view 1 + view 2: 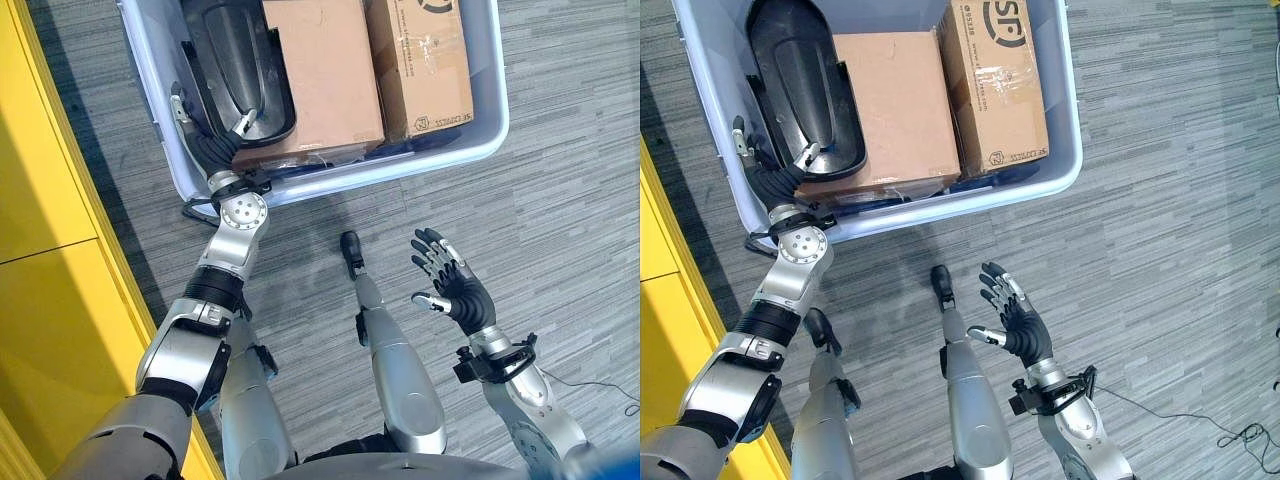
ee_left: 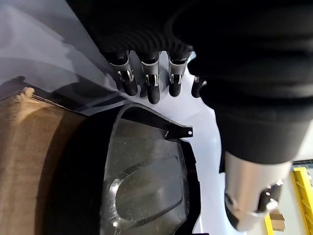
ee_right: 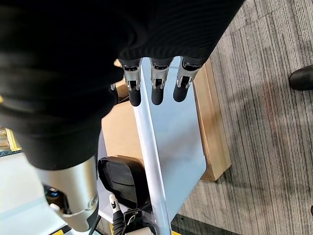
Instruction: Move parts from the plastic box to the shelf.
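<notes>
Left eye view: at upper left, the left hand (image 1: 200, 125) reaches into the box (image 1: 480, 140), fingers (image 2: 152, 88) straight, just short of the black part (image 1: 240, 60). The part lies against a carton (image 1: 325, 70). At lower right the right hand (image 1: 455, 285) hovers over the floor, fingers spread.

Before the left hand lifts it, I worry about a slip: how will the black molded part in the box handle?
The black molded part looks like a stiff, thin shell, probably light. Its glossy surface may be slippery. Resting partly on a cardboard box, it could tilt when pulled.
</notes>
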Tool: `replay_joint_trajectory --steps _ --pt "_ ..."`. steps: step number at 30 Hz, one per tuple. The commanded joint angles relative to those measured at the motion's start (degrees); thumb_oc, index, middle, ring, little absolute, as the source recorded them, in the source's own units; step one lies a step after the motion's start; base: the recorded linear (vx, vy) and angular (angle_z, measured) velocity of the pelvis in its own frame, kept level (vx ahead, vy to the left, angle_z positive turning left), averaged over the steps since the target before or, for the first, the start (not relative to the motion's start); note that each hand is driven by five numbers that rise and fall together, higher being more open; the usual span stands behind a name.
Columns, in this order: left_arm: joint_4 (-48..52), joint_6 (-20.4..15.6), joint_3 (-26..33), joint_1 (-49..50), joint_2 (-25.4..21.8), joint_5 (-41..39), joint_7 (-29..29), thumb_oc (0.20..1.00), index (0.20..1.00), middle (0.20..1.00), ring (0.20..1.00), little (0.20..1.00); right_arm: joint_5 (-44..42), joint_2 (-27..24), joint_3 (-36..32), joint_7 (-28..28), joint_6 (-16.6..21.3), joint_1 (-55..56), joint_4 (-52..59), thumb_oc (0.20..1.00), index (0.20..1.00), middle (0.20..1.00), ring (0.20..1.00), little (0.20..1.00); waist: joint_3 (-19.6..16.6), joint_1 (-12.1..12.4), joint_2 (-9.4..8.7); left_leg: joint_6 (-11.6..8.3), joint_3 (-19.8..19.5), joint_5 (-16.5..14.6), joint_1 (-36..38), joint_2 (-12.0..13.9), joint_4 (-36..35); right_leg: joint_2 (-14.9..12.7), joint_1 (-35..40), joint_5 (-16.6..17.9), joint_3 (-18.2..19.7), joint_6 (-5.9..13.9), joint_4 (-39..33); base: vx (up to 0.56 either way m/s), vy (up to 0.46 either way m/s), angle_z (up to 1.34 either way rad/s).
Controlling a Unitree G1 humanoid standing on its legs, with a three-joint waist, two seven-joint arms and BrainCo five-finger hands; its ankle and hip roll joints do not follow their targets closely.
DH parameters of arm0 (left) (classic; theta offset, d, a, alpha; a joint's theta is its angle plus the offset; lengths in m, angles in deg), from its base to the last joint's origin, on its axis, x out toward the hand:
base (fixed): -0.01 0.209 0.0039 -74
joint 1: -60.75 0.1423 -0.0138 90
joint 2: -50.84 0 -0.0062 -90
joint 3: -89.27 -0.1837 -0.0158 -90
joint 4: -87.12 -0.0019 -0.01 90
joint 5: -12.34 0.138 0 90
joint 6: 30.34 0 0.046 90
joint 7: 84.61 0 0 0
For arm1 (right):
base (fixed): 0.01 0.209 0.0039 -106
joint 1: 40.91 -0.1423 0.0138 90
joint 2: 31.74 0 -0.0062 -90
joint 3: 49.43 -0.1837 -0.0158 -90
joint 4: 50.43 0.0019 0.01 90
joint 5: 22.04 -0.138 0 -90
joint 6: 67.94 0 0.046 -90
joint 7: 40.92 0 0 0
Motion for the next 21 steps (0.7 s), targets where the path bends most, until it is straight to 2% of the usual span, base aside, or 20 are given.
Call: replay_joint_trajectory --steps 1,10,21 --pt "-5.3 -2.7 1.6 -7.5 -3.0 -3.1 -1.1 1.000 1.000 1.000 1.000 1.000 -1.8 -2.2 -4.2 0.1 3.2 0.5 1.7 1.000 1.000 1.000 1.000 1.000 0.7 -0.4 -2.10 -0.87 -2.6 -0.1 1.3 2.5 2.4 -4.3 3.0 -3.1 0.1 4.82 4.9 0.00 0.000 0.00" --pt "-12.4 -2.6 0.0 -14.2 -6.3 -10.1 -4.8 1.000 1.000 1.000 1.000 1.000 -2.6 -2.2 -3.7 0.5 2.6 0.5 1.5 1.000 1.000 1.000 1.000 1.000 0.7 -0.3 -2.44 -0.61 -3.0 0.0 1.1 2.4 1.6 -4.1 2.4 -2.9 0.0 5.08 4.9 0.00 0.000 0.00" --pt "-19.2 -1.7 -2.9 -20.6 -9.0 -13.9 -7.9 1.000 1.000 1.000 1.000 1.000 -4.0 -3.2 -3.8 1.6 2.2 0.6 1.5 1.000 1.000 1.000 1.000 1.000 0.5 -0.3 -2.24 -0.44 -3.5 0.0 -0.1 2.3 1.7 -4.1 1.8 -3.0 -0.2 5.01 4.9 0.00 0.000 0.00"
